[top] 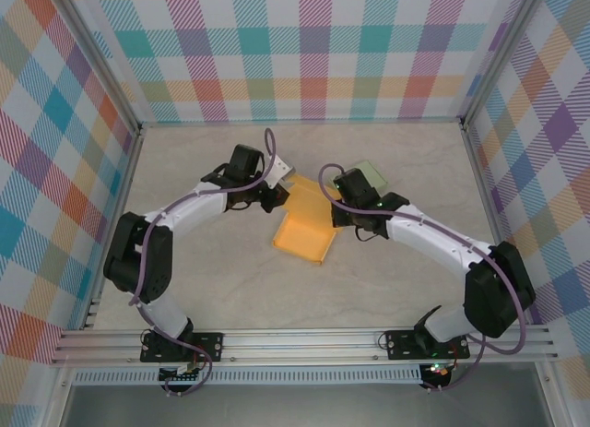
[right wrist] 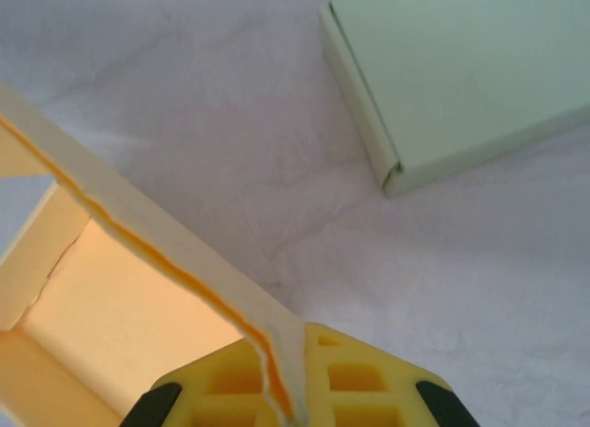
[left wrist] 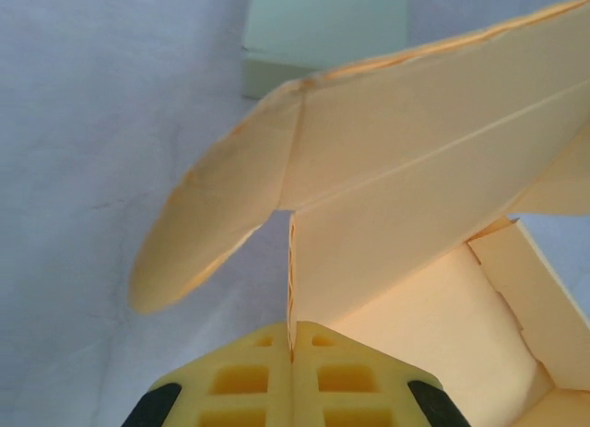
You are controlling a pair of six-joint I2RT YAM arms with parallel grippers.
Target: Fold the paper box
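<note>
In the middle of the table (top: pixel 221 289) the orange paper box (top: pixel 304 233) sits half-folded. Its shallow tray part faces up, and a bigger panel is lifted at the far end.

The left arm (top: pixel 184 210) and the right arm (top: pixel 433 238) both lean in over that far end, one from each side. From the overhead view the wrists cover the actual grab points, so I can't say exactly where on the box they land from that angle.

The wrist cams are way clearer:
- **Left jaws:** the yellow pads are pressed together on the left side edge of the raised panel, with just the sheet between them. A rounded flap (left wrist: pixel 203 238) curls out to the left of that panel, up off the table. The open inside of the tray shows at lower right.
- **Right jaws:** these are pinching the thin edge of a box wall that runs up and to the left from the pads. You can see the layers of the paper right at the pinch. The inside of the box glows orange on the left side of that wall.

A pale green box (top: pixel 371 174), closed up, lies flat on the table just behind the right wrist. It's near the orange one but not touching it in the right wrist view. Plaid walls (top: pixel 313 49) surround the table.
</note>
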